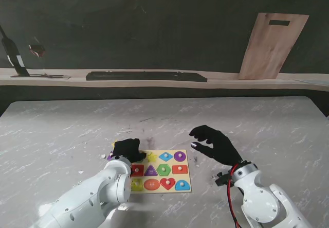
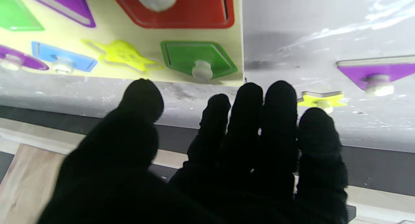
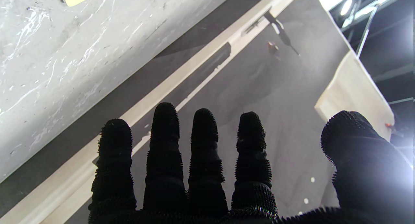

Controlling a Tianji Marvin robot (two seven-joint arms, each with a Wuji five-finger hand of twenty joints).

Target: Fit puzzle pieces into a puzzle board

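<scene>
The puzzle board (image 1: 172, 177) lies in front of me with coloured knobbed pieces in most slots. My left hand (image 1: 128, 149) hovers over its far left corner, fingers (image 2: 278, 97) spread and holding nothing. The left wrist view shows the board (image 2: 142, 36) with a red square (image 2: 181, 6), a green piece (image 2: 197, 57) and a yellow star-shaped recess (image 2: 121, 53). Off the board's left edge lie a loose yellow star (image 2: 321, 100) and a loose purple triangle (image 2: 376, 73). My right hand (image 1: 213, 143) is raised just right of the board, open and empty, its fingers (image 3: 201, 136) pointing at the back wall.
A wooden cutting board (image 1: 272, 45) leans on the back wall at the right. A long black bar (image 1: 146, 76) lies on the ledge behind the marble table (image 1: 267, 120). A dark stand (image 1: 13, 58) sits at the ledge's left end.
</scene>
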